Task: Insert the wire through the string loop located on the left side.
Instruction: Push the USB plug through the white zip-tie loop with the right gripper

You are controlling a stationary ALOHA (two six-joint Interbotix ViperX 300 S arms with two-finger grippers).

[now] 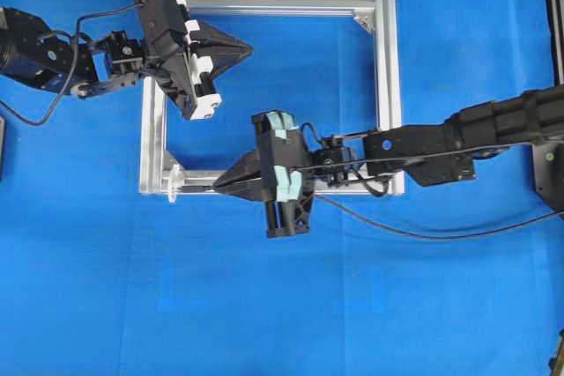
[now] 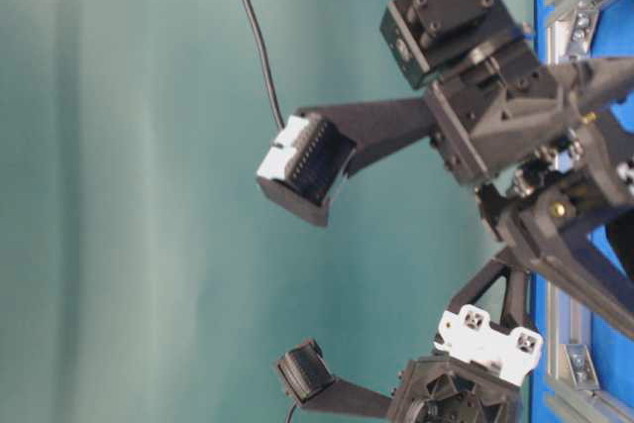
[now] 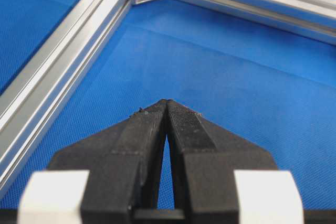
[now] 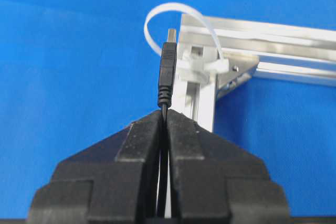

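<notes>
I see the wire (image 4: 167, 72) pinched just behind its plug in my right gripper (image 4: 166, 113), jaws clamped on it. The plug sticks out ahead of the fingertips, its metal tip just short of the string loop (image 4: 178, 22), which arches off the corner of the aluminium frame (image 4: 273, 40). From overhead, the wire trails off along the right arm over the blue cloth (image 1: 264, 305). My left gripper (image 3: 167, 102) hangs inside the frame, jaws together on nothing.

Two tools (image 1: 236, 46) (image 1: 226, 180), one wire (image 4: 167, 69), one loop (image 4: 157, 11), one frame (image 1: 388, 85).
</notes>
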